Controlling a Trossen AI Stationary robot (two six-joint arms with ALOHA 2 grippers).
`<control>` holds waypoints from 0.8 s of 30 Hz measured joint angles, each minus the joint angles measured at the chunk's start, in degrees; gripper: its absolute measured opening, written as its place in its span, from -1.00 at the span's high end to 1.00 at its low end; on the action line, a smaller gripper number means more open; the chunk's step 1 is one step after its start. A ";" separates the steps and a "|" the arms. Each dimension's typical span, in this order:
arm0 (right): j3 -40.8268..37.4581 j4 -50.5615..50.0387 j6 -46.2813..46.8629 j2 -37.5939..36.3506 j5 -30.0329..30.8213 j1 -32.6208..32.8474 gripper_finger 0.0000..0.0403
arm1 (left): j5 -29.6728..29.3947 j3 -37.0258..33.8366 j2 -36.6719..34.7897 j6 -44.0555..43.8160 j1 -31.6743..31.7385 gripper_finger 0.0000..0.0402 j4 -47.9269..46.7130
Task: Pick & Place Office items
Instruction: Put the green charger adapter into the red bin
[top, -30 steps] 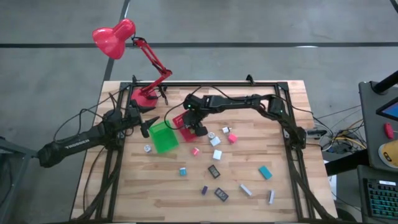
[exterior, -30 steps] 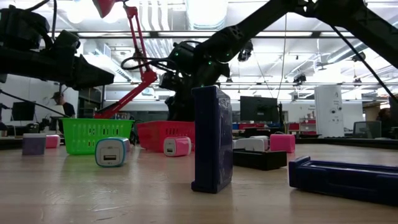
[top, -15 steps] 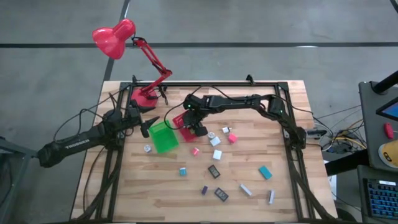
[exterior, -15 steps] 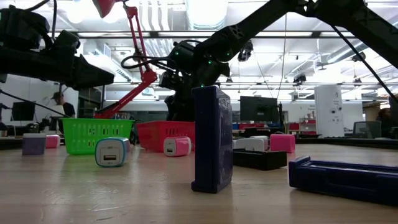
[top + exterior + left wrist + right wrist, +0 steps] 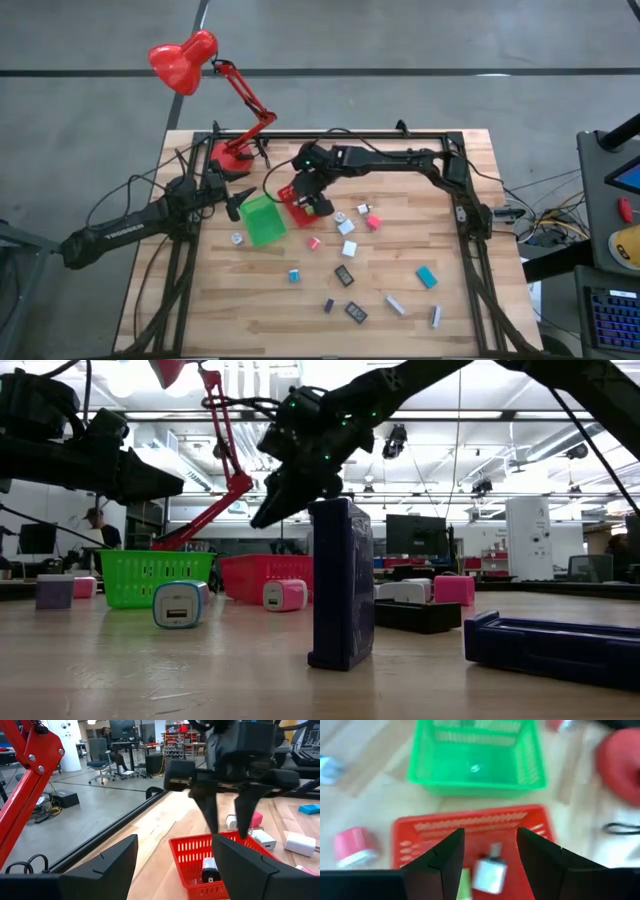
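The right hand [image 5: 313,200] hangs just above the red slatted plastic bin [image 5: 297,205] near the middle of the table [image 5: 460,310], its two dark fingers [image 5: 210,815] spread apart with nothing between them. In the bin below it lies a small white charger block with a silver end [image 5: 489,870], with a sliver of something green beside it. To my eye this is the drop step: two items are in the bin and the hand is empty over it. The next move, I would judge, calls for lifting clear of the bin's rim and swinging out toward one of the loose pieces on the bare wood.

The left hand [image 5: 232,205] waits at the far side of the green slatted plastic bin [image 5: 262,220], which sits touching the red one; its fingers are spread wide and hold nothing.

The rest of the office items are scattered on the table toward the near edge: white cubes [image 5: 346,226] just beside the red bin, a small pink block [image 5: 314,242], a teal block [image 5: 427,277], flat black rectangular pieces [image 5: 345,275], and a grey-white stick [image 5: 395,304]. They are all tiny, far smaller than either bin, hard-edged and light-looking. A red desk lamp [image 5: 185,62] leans over the far corner.
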 joint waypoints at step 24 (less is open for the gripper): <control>-33.21 16.00 11.43 -25.49 3.68 -0.50 0.14 | 0.00 0.02 0.36 0.00 0.00 -0.28 0.11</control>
